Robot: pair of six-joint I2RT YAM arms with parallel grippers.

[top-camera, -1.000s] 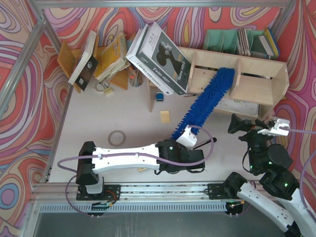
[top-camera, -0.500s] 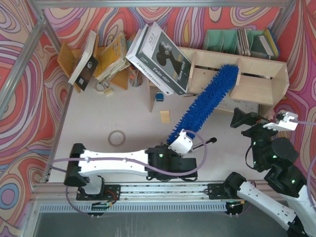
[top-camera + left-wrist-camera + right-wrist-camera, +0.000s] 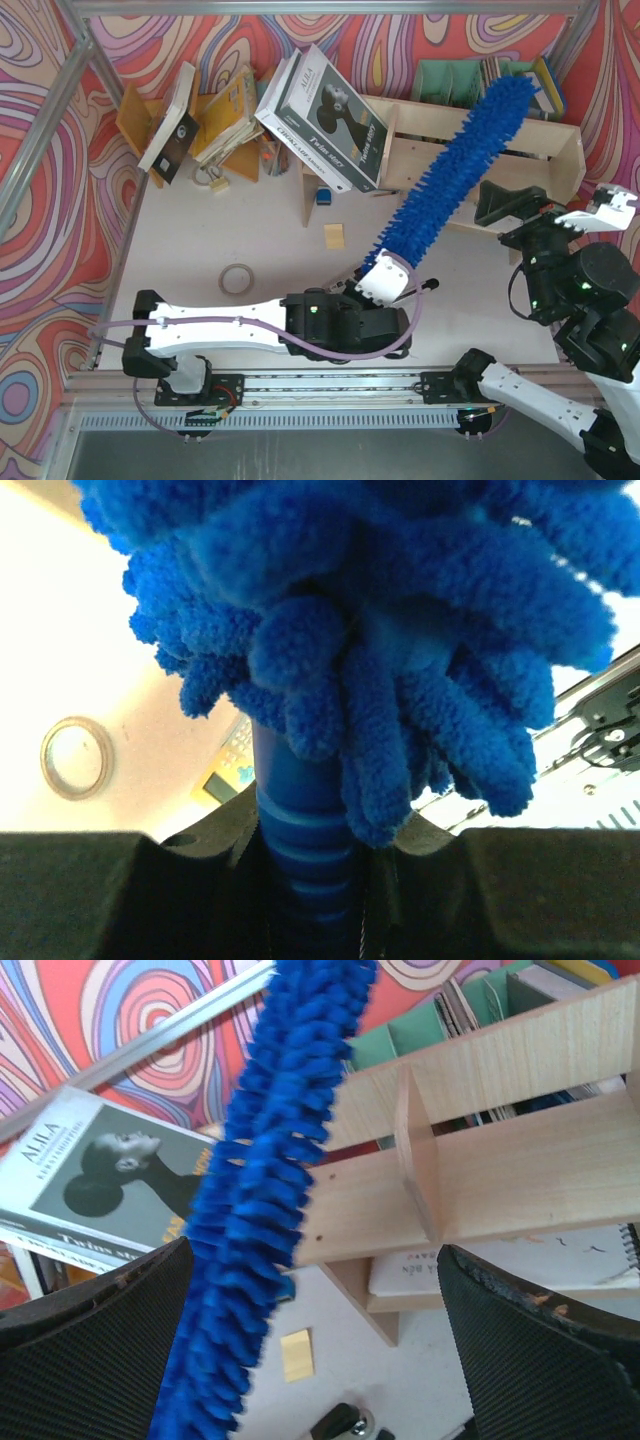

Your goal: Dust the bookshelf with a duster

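- Swirled red, purple and yellow walls (image 3: pixel 200 40) close in a pale table (image 3: pixel 270 200), seen from above with both arms at its near edge.
- The bookshelf (image 3: pixel 535 135) stands at the far right of the table, its long top board running left to right and an upright divider near the middle.
- The duster (image 3: pixel 450 180) slants from near the table's middle up toward the far right. Its blue fluffy head crosses over the shelf's top board, and the tip ends by the green file holders (image 3: pixel 450 80) behind the shelf (whether the fibres touch the wood cannot be told).
- The left gripper (image 3: pixel 388 278) is clamped on the duster's slim blue handle (image 3: pixel 300 820); the left wrist view shows the ribbed handle pinched between the dark jaws with the head rising straight above.
- The right gripper (image 3: pixel 560 208) hangs at the shelf's right end, fingers spread wide with nothing between them.
- A large book (image 3: pixel 325 115) leans against the shelf's left end.
- A yellow note (image 3: pixel 334 235) and a tape roll (image 3: pixel 237 279) lie on the table, left of the duster.
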